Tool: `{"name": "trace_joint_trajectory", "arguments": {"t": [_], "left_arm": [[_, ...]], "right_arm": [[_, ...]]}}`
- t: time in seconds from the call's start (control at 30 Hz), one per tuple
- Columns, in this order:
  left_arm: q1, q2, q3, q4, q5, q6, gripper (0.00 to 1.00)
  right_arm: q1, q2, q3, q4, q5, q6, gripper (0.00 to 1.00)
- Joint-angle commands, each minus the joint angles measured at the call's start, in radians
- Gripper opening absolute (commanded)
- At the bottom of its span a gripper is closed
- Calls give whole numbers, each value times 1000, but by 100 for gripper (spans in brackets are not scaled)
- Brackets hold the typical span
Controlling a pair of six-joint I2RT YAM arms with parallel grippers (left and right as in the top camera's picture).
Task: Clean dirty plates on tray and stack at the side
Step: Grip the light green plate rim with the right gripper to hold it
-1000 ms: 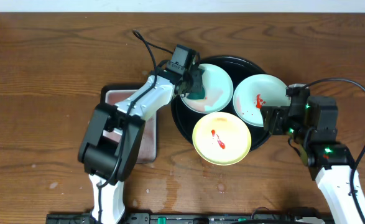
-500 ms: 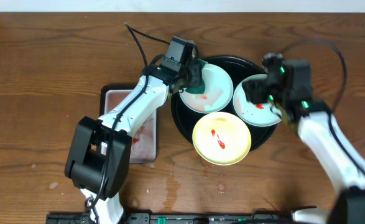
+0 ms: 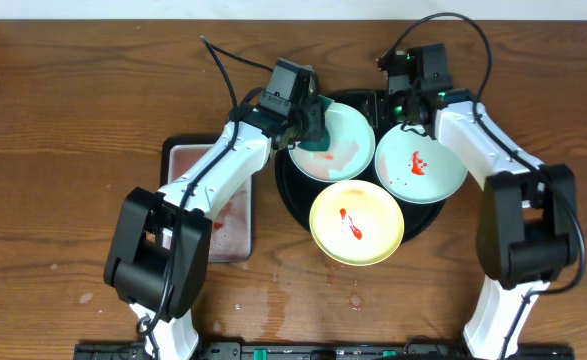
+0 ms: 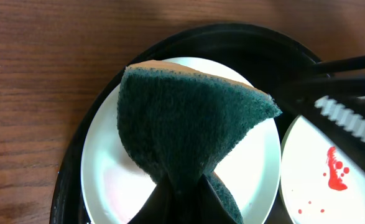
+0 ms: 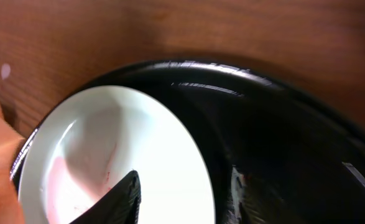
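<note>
L: left gripper (image 4: 181,186) pinching sponge (image 4: 188,118) | R: right gripper (image 5: 183,186) open | plates (image 3: 435,178) likely light, stiff, slick: grip yours by the rim

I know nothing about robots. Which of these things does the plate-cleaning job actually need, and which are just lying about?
Belonging to the job: round black tray; green plate under the sponge; red-spotted green plate; yellow plate; sponge, pinched by the left gripper.
Lying about: small rectangular tray; wooden table.
</note>
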Motion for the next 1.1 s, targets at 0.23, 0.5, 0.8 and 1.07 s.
{"name": "trace_joint_trajectory", "arguments": {"t": [0.23, 0.5, 0.8, 1.07], "left_arm": [[4, -10, 21, -13, 10, 12, 7], [4, -9, 20, -27, 10, 12, 7], [4, -9, 20, -26, 10, 11, 7], [4, -9, 20, -14, 9, -8, 7]], "right_arm": [[49, 84, 23, -16, 40, -50, 38], [46, 80, 65, -46, 61, -50, 42], [31, 77, 178, -175, 97, -95, 42], [23, 113, 158, -206, 134, -111, 36]]}}
